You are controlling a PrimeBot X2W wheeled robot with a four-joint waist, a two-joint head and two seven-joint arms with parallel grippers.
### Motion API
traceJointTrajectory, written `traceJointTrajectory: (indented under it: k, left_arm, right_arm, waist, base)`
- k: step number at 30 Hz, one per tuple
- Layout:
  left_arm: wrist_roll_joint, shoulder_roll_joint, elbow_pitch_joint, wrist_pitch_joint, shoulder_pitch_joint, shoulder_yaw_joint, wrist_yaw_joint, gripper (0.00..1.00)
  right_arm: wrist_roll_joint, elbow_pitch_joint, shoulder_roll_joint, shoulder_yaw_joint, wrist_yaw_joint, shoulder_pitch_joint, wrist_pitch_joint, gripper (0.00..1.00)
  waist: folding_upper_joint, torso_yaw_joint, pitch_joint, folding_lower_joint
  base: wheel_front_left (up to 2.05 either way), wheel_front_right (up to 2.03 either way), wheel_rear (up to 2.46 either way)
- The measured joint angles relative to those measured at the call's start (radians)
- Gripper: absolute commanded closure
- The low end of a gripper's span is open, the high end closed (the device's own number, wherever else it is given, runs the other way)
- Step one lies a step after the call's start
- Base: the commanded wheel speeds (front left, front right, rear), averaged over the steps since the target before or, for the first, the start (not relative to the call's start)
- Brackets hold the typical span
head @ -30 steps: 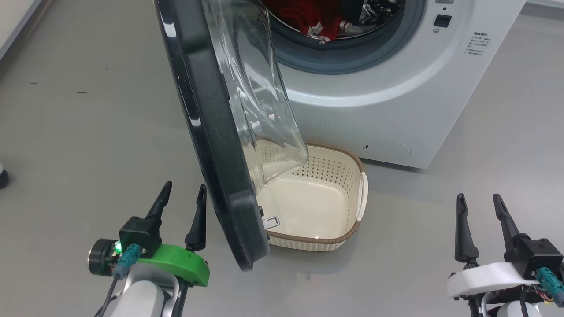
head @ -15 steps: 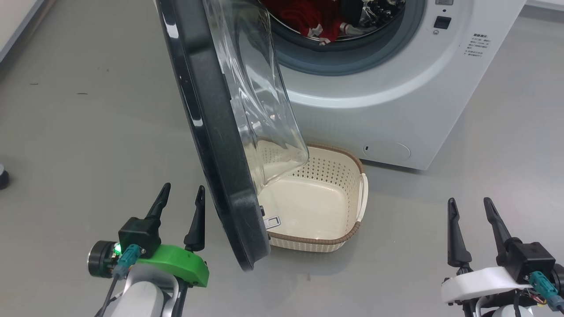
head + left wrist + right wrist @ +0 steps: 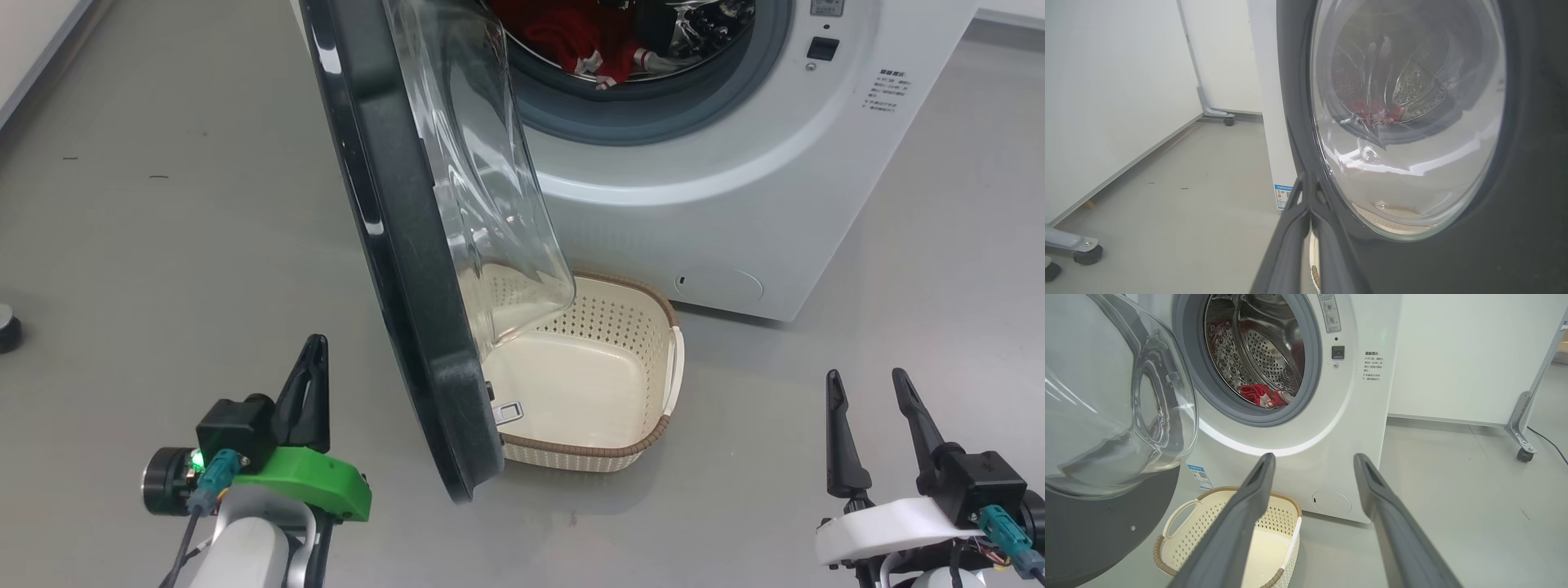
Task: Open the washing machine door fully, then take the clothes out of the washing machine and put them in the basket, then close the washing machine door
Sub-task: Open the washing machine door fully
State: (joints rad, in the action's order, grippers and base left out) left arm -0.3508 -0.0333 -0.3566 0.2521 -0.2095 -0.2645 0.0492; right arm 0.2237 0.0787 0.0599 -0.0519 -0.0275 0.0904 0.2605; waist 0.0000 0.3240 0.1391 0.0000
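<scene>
The washing machine door [image 3: 392, 245] stands partly open, its black rim edge-on and its clear glass bowl [image 3: 490, 204] hanging over the basket [image 3: 645, 437]. Red clothes [image 3: 571, 37] lie in the drum of the white washing machine [image 3: 694, 204]. The cream basket sits on the floor before the machine, holding no clothes. My left gripper [image 3: 317, 343] is shut on nothing, just left of the door's outer face. In the left wrist view its fingertips [image 3: 1306, 181] point at the door [image 3: 1527, 204] rim. My right gripper [image 3: 865, 377] stands open, right of the basket. In the right wrist view, clothes [image 3: 1263, 395] and basket [image 3: 1204, 522] show beyond my right gripper [image 3: 1313, 457].
A small dark round object [image 3: 6, 331] sits on the grey floor at far left. White wall panels on wheeled frames stand around, with casters [image 3: 1086, 255] left of the machine and a caster [image 3: 1525, 454] to its right. Open floor lies left of the door.
My left gripper has closed from open and shifted slightly left. The right gripper drifted a little left, still open. The head camera moved slightly; the door holds its angle.
</scene>
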Motion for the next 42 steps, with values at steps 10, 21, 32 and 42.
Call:
traceJointTrajectory:
  k: [10, 21, 32, 42]
  left_arm:
    - [0.0, 0.0, 0.128, 0.0, -0.003, 0.102, 0.026, 1.0]
    - [0.021, 0.001, 0.439, 0.006, -0.073, 0.14, 0.038, 1.0]
    - [-0.001, 0.0, 0.681, 0.006, -0.092, 0.0, -0.003, 1.0]
    - [-0.089, -0.005, 0.695, -0.018, -0.003, -0.252, -0.092, 1.0]
  right_arm:
    - [-0.006, 0.004, -0.007, 0.012, 0.009, 0.002, 0.0, 0.0]
    - [-0.017, 0.003, -0.014, 0.01, 0.026, 0.002, 0.0, 0.0]
    - [-0.026, 0.004, -0.016, 0.0, 0.044, 0.002, 0.0, 0.0]
    - [-0.033, 0.006, -0.017, -0.02, 0.062, 0.002, 0.0, 0.0]
  waist:
    - [0.0, 0.002, -0.009, 0.0]
    - [0.0, 0.008, -0.015, 0.0001]
    - [0.0, 0.005, -0.018, 0.0]
    - [0.0001, 0.003, -0.026, 0.0]
  base:
    - [0.0, 0.0, 0.0]
    - [0.0, 0.0, 0.0]
    - [0.0, 0.0, 0.0]
    - [0.0, 0.0, 0.0]
